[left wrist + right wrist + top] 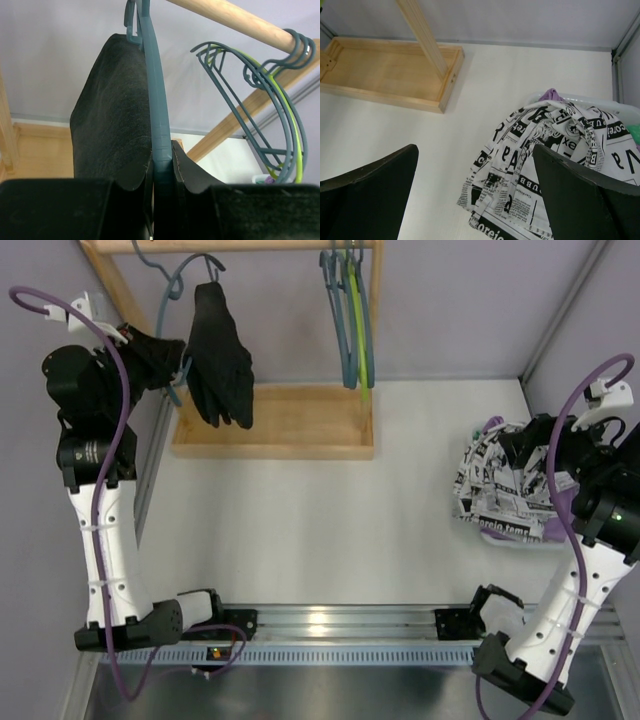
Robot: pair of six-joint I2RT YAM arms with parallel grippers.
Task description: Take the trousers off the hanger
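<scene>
**Top view.** The left claw [165, 358] blends into the black trousers [222, 355], so its grip is hard to make out here. These trousers hang from a hanger [172, 300] held off the rail [230, 245].

**Left wrist view.** The left claw is clenched on the hanger's bar. The black trousers are draped just left of the bar, and their lower edge is hidden behind the claw.

**Right wrist view.** The right claw [475, 150] is released, its fingers wide apart above the tabletop [420, 125]. The printed trousers [545, 165] lie heaped below and beside its right finger. The purple trousers [551, 94] are mostly buried under the heap, with only a tip showing. A green cloth [632, 132] is cut off at the frame's right edge.
</scene>
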